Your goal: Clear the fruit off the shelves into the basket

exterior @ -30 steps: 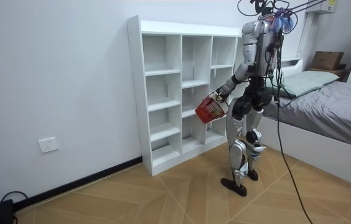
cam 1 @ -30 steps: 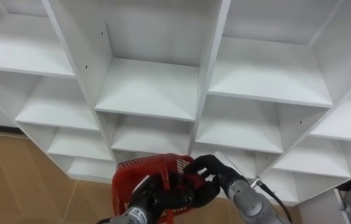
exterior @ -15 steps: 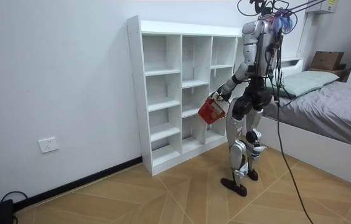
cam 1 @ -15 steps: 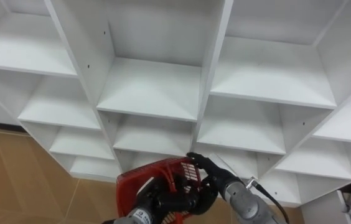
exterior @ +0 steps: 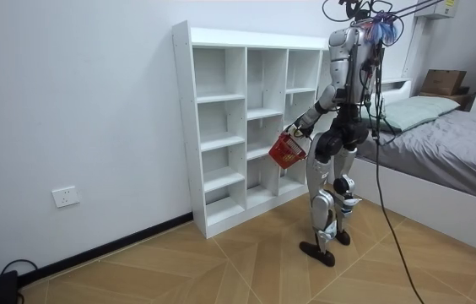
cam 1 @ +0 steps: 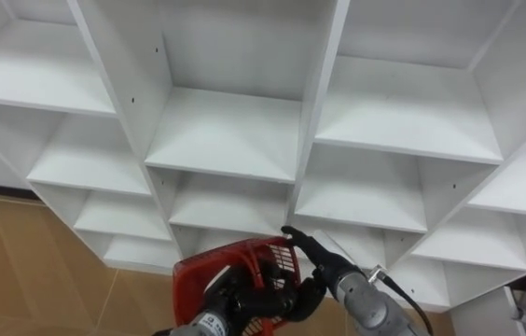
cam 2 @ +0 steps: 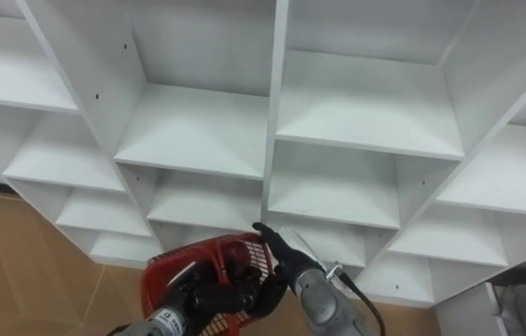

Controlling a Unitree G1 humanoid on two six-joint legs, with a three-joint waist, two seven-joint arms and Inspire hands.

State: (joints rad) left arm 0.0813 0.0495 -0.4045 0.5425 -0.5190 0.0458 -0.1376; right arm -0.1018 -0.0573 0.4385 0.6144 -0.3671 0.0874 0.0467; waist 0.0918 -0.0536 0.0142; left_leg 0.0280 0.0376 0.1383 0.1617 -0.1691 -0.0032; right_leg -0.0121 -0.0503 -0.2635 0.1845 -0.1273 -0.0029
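— Any words or numbers you can read?
— None. In the room view, a yellow sign [exterior: 449, 7] sits high on the wall, and whatever it bears is too small to tell.

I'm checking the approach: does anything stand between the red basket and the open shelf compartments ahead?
Nothing visible does. The red basket, held low by the left hand with the right hand at its rim, faces the white shelf unit directly.
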